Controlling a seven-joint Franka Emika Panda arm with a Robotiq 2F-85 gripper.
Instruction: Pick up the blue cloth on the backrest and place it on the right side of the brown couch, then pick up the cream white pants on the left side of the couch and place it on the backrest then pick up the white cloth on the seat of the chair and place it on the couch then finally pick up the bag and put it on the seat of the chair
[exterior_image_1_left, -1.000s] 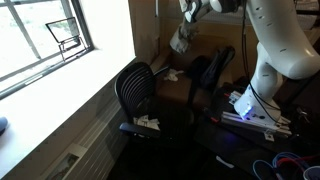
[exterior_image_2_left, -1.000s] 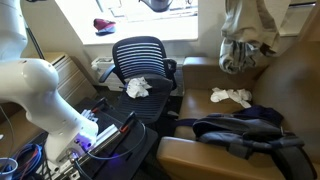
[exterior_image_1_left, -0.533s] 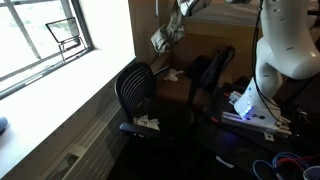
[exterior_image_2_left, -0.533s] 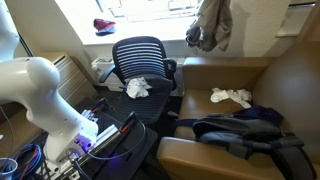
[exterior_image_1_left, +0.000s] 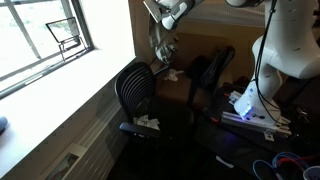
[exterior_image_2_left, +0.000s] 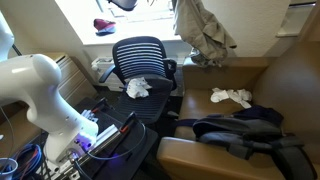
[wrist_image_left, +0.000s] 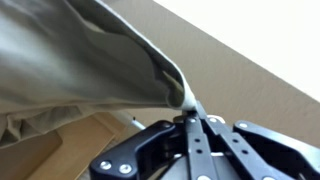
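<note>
We see the robot's hand (wrist_image_left: 189, 108) clenched on a fold of the cream white pants (wrist_image_left: 80, 60). In the wrist view its dark fingers meet tightly with the pale fabric pinched between them. The rest of the garment billows away toward the upper left of that view.

In an exterior view the hand (exterior_image_1_left: 168, 16) sits high, close to the top edge. The pants (exterior_image_1_left: 161, 48) hang limp beneath it in mid-air, touching nothing. They are above and a little behind the chair (exterior_image_1_left: 137, 100), in front of the brown couch (exterior_image_1_left: 178, 92).

In an exterior view the pants (exterior_image_2_left: 200, 30) dangle down from the top edge and the hand itself is out of frame. Here the garment hangs over the far arm of the couch (exterior_image_2_left: 290, 80), to the side of the chair (exterior_image_2_left: 140, 100).

The backrest (exterior_image_2_left: 138, 55), a rounded black mesh panel, stands upright, and the pants are well clear of it, not yet laid on it. A crumpled white cloth (exterior_image_2_left: 137, 88) lies on the chair's dark seat.

On the couch seat lies a small white rag (exterior_image_2_left: 230, 97). Nearer the camera, a dark heap (exterior_image_2_left: 240, 130) of navy and black fabric sprawls across the seat. We cannot tell where the blue cloth ends and the bag begins within it.

The robot's white arm (exterior_image_1_left: 285, 50) rises at the side, and a bright window (exterior_image_1_left: 45, 35) fills the wall beside the chair.
</note>
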